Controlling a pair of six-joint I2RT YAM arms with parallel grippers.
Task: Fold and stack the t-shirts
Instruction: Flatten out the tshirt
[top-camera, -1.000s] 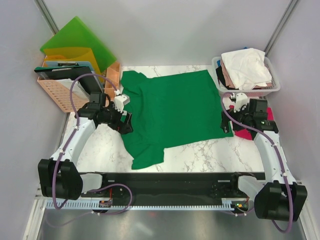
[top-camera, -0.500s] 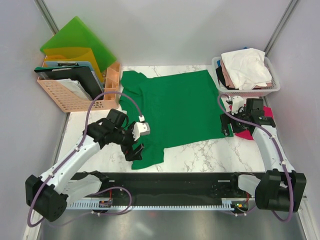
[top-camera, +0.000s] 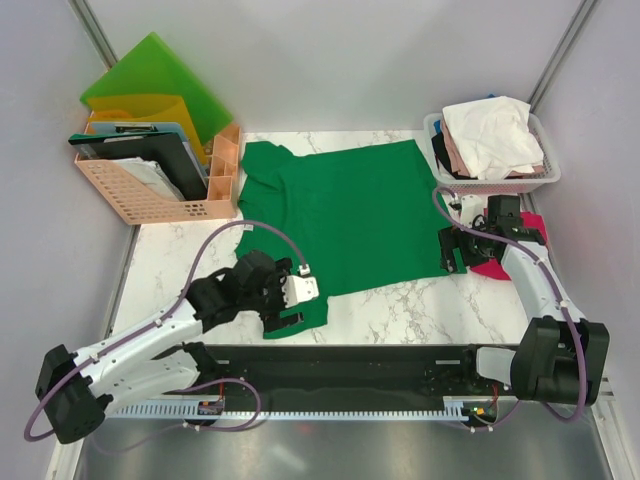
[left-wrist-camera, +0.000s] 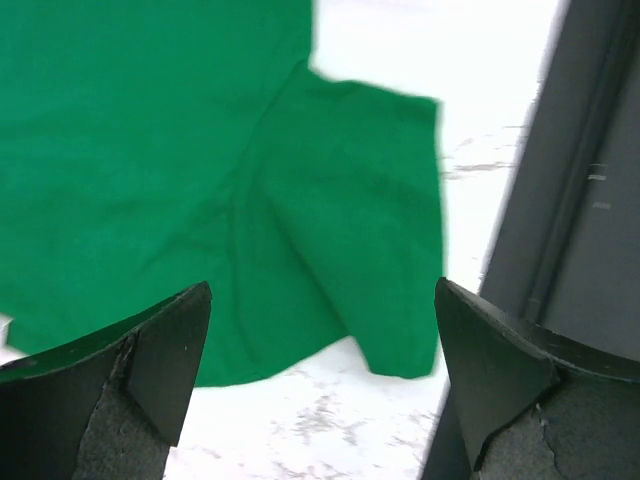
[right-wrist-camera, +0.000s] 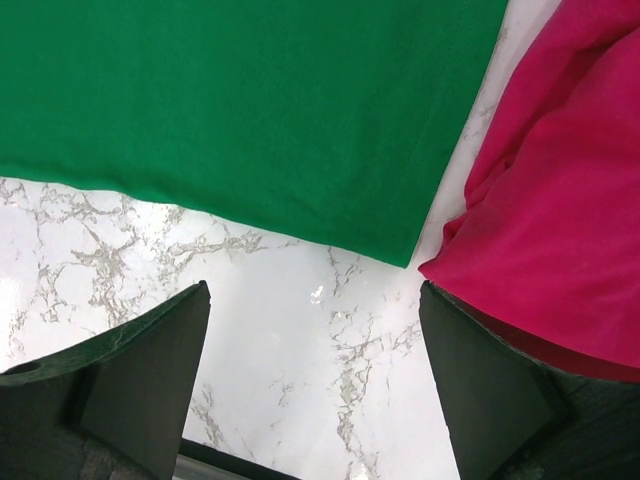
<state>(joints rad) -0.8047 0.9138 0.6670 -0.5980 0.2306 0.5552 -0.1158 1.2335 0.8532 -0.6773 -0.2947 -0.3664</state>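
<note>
**Room:** plain grey walls on three sides; white marble-veined desk (top-camera: 170, 250), with a black rail (top-camera: 350, 360) along its near edge.

**Far left corner:** peach file basket (top-camera: 150, 190) holding upright folders, a green folder (top-camera: 155, 75) the tallest. Bare marble lies in front of it.

**Left tool** (left-wrist-camera: 322, 290): jaws spread wide, nothing between them, above the near sleeve (left-wrist-camera: 370, 250) close to the rail.

**Centre:** green t-shirt (top-camera: 350, 215), spread flat, collar end leftward, touching the file basket's corner. An open strip of marble separates its near edge from the rail.

**Right tool** (right-wrist-camera: 312, 290): jaws wide apart, empty, over bare marble at the green hem's near right corner.

**Right edge:** magenta t-shirt (right-wrist-camera: 560, 200), bunched, just beside that corner.

**Far right corner:** white laundry basket (top-camera: 545, 175) heaped with a white t-shirt (top-camera: 495, 130) and a pale pink t-shirt (top-camera: 455, 150).
</note>
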